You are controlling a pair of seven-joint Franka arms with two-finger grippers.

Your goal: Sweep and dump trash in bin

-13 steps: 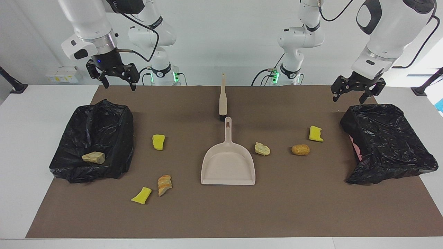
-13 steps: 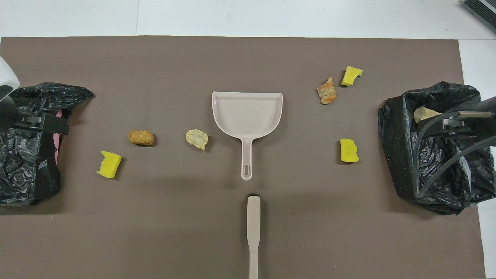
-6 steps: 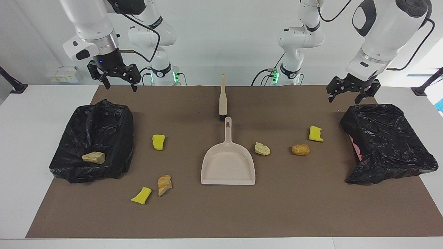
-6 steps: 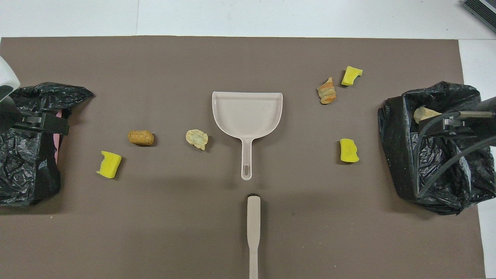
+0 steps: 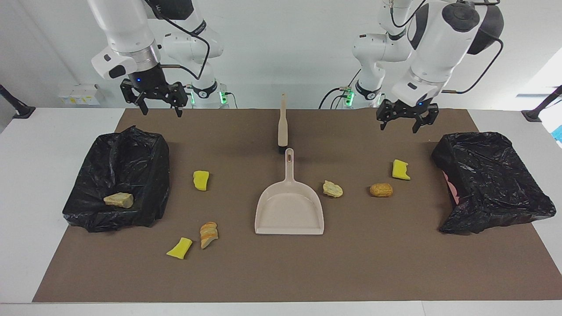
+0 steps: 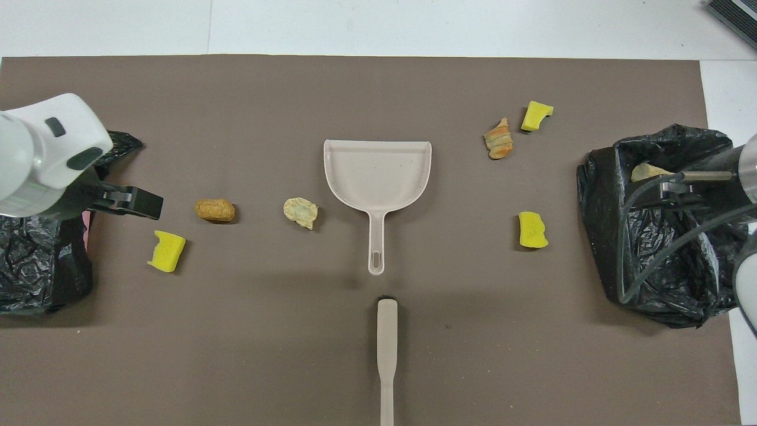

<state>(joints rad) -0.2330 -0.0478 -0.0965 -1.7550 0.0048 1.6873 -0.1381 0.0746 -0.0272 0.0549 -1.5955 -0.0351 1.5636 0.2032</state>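
Trash lies scattered on the brown mat: yellow sponge chunks (image 5: pixel 201 180) (image 5: pixel 179 248) (image 5: pixel 400 170) and bread lumps (image 5: pixel 209 234) (image 5: pixel 333 189) (image 5: pixel 381 190). One more lump (image 5: pixel 118 200) sits in the black-lined bin (image 5: pixel 131 145) at the right arm's end. A second black-lined bin (image 5: pixel 491 175) stands at the left arm's end. The beige dustpan (image 5: pixel 290 206) lies mid-mat, the brush (image 5: pixel 283 127) just nearer the robots. My left gripper (image 5: pixel 398 127) hangs open above the mat beside its bin. My right gripper (image 5: pixel 161 110) hangs open over its bin's inner edge. Neither holds anything.
The mat (image 5: pixel 281 272) covers most of the white table (image 5: pixel 26 175). The dustpan's handle (image 6: pixel 376 242) points toward the robots, in line with the brush (image 6: pixel 387 349). A cable (image 6: pixel 662 248) from the right arm hangs over its bin.
My left arm has swung from over its bin toward the table's middle. My right gripper has shifted slightly the same way. Trash, dustpan and brush have not moved.
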